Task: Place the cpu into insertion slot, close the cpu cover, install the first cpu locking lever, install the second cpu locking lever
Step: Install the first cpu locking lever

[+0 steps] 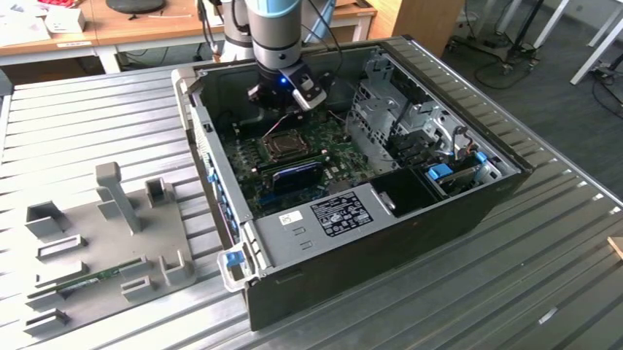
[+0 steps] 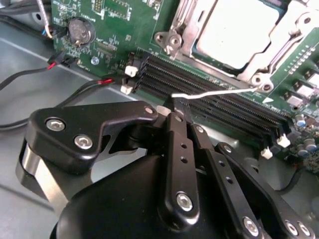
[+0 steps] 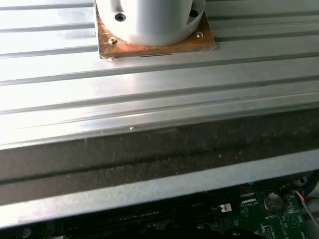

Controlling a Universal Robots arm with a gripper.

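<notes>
Green motherboard (image 1: 333,148), lying flat inside an open computer case (image 1: 467,197) on a ribbed metal tabletop (image 1: 545,277).

Item: cpu (image 2: 234,30). Pale metal top, seated in the insertion slot (image 1: 282,143) near the middle of the board. Placing it looks done.

Item: cpu cover (image 2: 295,25). Silvery frame, lying down around the cpu, whose top shows through the cut-out. I judge the closing done.

Item: locking lever (image 2: 214,93). Thin bright wire, one end at a corner of the slot, the free end out over the long black memory slots (image 2: 199,79). It stands clear of the cover, not latched. I cannot tell which of the two levers it is, nor whether the other is fastened. By my reckoning the lever work is what is left.

Item: my gripper (image 2: 174,105). Black fingers (image 2: 178,144) drawn together, the lever's free end at their tips, apparently pinched between them.

Item: arm (image 1: 277,29). In the exterior view it drops steeply from above into the case, the gripper (image 1: 280,102) low over the board just beside the slot, tips aimed toward it.

Sundry: round coin battery (image 2: 81,31) and red-and-black wires at the board's edge.
</notes>
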